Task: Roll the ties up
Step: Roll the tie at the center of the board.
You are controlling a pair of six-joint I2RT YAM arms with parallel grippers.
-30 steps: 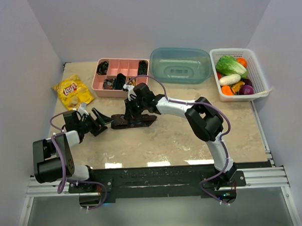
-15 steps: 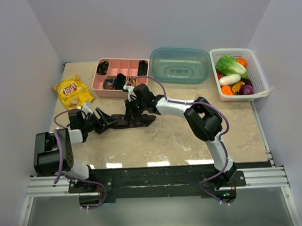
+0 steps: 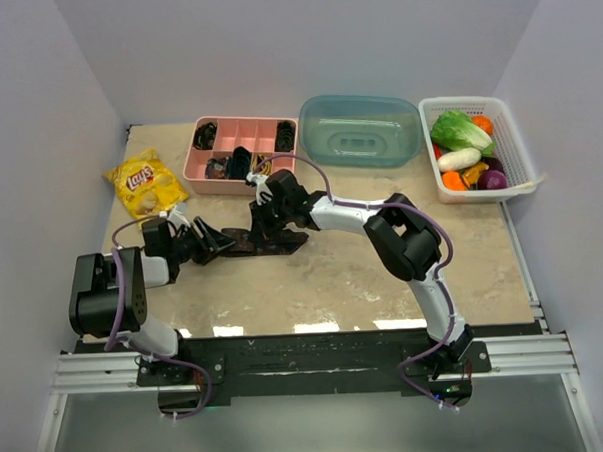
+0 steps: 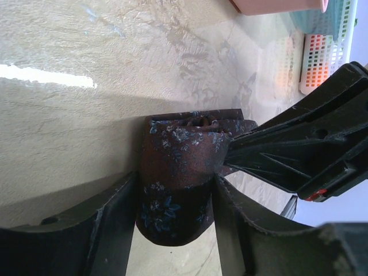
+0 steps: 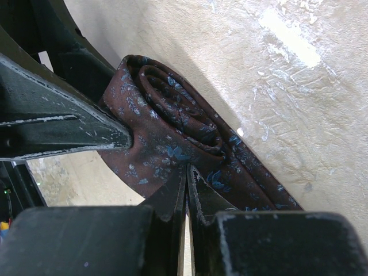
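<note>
A dark maroon tie (image 3: 274, 243) with small blue flowers lies on the table, one end rolled into a coil. In the left wrist view the coil (image 4: 172, 172) sits between my left gripper's (image 4: 175, 179) fingers and touches both. My left gripper (image 3: 210, 240) reaches in from the left. My right gripper (image 3: 261, 226) stands over the coil with its jaws together, pinching the fabric (image 5: 172, 132) at the tips (image 5: 187, 169). It shows as a black body in the left wrist view (image 4: 299, 149). The rest of the tie trails to the right.
A pink divided tray (image 3: 230, 187) holding dark coils stands at the back left. A yellow chip bag (image 3: 144, 183) lies to its left. A teal tub (image 3: 360, 130) and a white basket (image 3: 470, 197) of vegetables stand at the back right.
My left gripper has moved right and its fingers now enclose the rolled end of the tie. The right gripper has stayed on the tie.
</note>
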